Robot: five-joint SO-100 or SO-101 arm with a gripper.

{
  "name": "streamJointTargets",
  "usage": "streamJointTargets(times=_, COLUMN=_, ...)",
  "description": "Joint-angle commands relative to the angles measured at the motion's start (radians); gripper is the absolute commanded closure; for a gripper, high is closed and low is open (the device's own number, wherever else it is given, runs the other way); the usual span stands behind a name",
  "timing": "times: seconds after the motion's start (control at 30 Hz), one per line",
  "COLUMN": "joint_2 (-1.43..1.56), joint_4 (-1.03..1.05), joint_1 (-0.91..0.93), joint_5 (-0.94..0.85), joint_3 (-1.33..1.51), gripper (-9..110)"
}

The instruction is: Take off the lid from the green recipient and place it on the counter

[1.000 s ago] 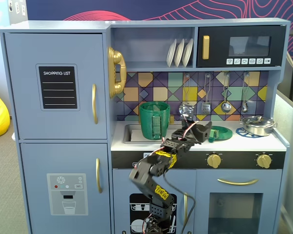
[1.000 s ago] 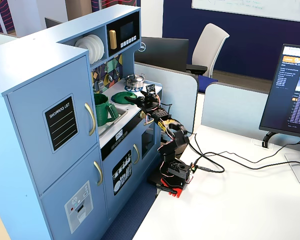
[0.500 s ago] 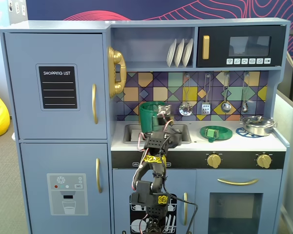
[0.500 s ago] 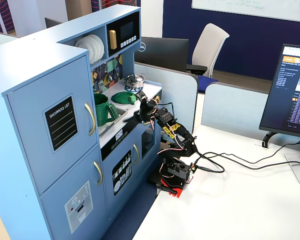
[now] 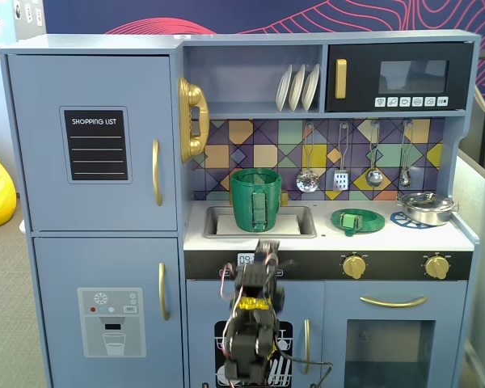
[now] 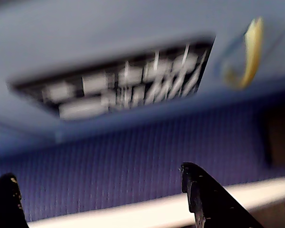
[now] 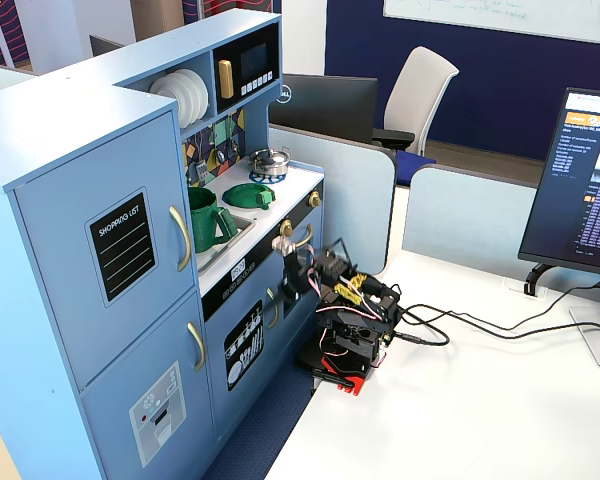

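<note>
Lid [image 5: 356,220] sits flat on the white counter [image 5: 331,235], centre-right of a fixed view, well apart from the green recipient [image 5: 255,200] standing open in the sink. The blurry wrist view shows the gripper [image 6: 99,190]: jaws spread, empty, low in frame.

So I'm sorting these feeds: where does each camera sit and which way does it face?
A fixed view: faces the toy kitchen head-on, behind the arm; claw rises below the counter.
Wrist view: rides the arm, blurred, facing the kitchen front; two dark fingertips show.
Another fixed view: high, off to one side, whole arm on the desk.
Both fixed views share the green recipient and the lid.
</note>
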Motion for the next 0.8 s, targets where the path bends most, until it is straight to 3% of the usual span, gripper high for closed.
streamJointTargets(times=0.0, joint_2=0.091, joint_4=-0.018, joint_1=-0.044, joint_5=0.052, joint_3=0.133, gripper=62)
streamJointTargets(times=0.2, joint_2=0.123, joint_4=0.132, joint_1=-0.064, joint_5=0.114, joint_3=0.176, gripper=61)
streamJointTargets(times=0.47, joint_2=0.133, joint_4=0.400, joint_1=-0.049, joint_5=-0.071, joint_3=0.176, gripper=61)
streamJointTargets(times=0.77, joint_2=0.135, joint_4=0.465, joint_1=-0.051, joint_5=-0.052, joint_3=0.176, gripper=65)
